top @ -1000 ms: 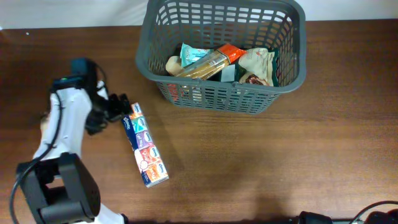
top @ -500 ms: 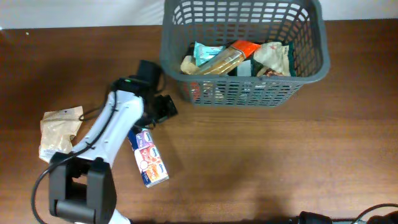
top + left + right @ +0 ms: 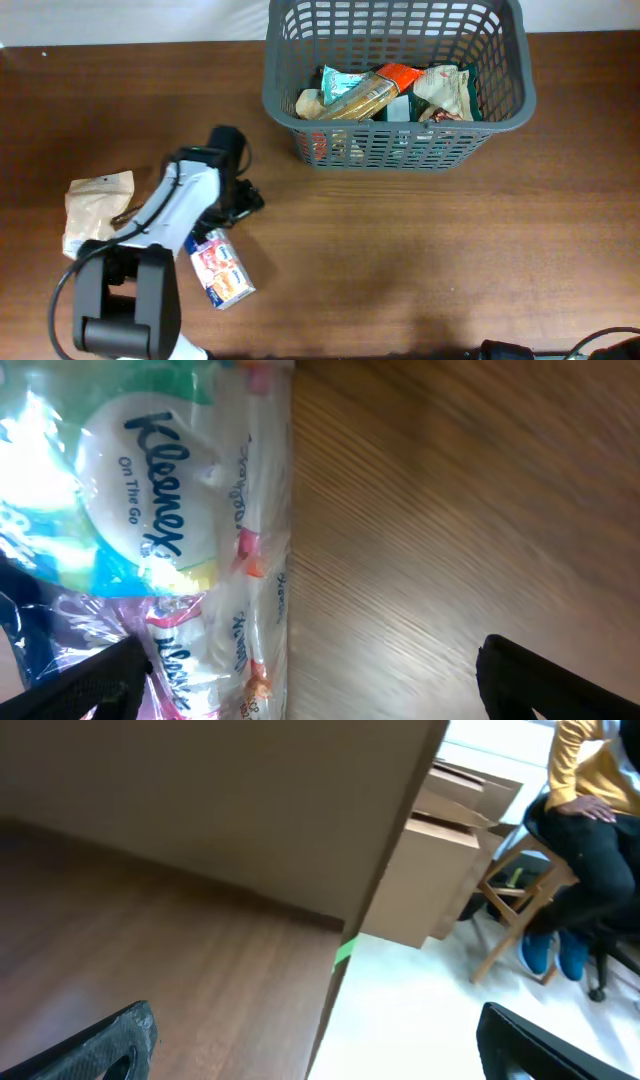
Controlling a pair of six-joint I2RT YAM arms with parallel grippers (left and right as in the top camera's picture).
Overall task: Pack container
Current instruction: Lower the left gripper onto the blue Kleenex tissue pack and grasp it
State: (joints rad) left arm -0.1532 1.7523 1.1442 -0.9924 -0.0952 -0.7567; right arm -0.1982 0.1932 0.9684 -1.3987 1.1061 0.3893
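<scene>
The container, a dark grey slotted basket (image 3: pixel 400 150), stands at the table's far side and holds several snack packets. A long Kleenex tissue pack (image 3: pixel 220 272) lies on the table at front left. My left gripper (image 3: pixel 243 200) hovers at the pack's far end. In the left wrist view the gripper (image 3: pixel 310 690) is open and the pack (image 3: pixel 150 530) lies by its left finger, with bare wood across the rest of the gap. My right gripper (image 3: pixel 320 1050) is open and empty, over the table's edge; it does not show in the overhead view.
A crumpled brown paper packet (image 3: pixel 95 210) lies left of my left arm. In the right wrist view, cardboard boxes (image 3: pixel 450 870) and a seated person (image 3: pixel 585 820) are beyond the table edge.
The basket slid right as my left arm reached it. The arm then drew back down-left over the tissue pack, which shifted left and toward the front.
</scene>
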